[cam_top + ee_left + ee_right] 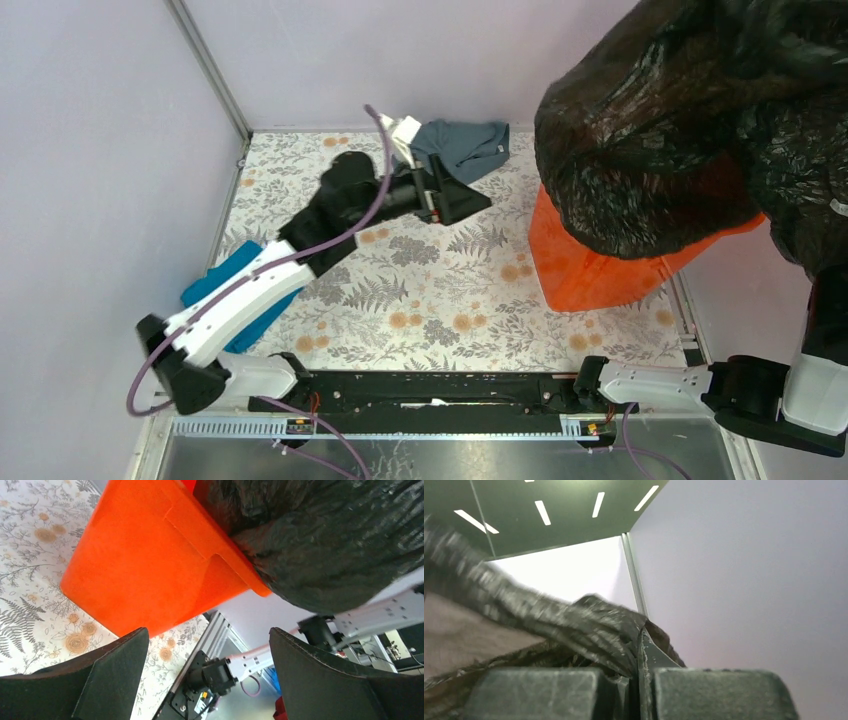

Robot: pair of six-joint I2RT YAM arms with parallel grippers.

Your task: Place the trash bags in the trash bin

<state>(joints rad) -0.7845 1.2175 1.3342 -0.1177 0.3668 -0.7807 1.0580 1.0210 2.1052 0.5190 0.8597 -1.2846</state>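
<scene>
The orange trash bin stands tilted at the table's right side, and the glossy black trash bag billows over its mouth and hides the rim. In the right wrist view my right gripper is shut on a fold of the bag, held high; in the top view it is outside the picture. My left gripper is open at the back middle of the table, left of the bin and apart from it. In the left wrist view the open left gripper faces the bin's wall and the bag, with nothing between its fingers.
A grey-blue cloth lies at the back, just behind the left gripper. A teal-blue cloth lies under the left arm near the left wall. Walls close the table at the left and back. The floral table cover spans the middle.
</scene>
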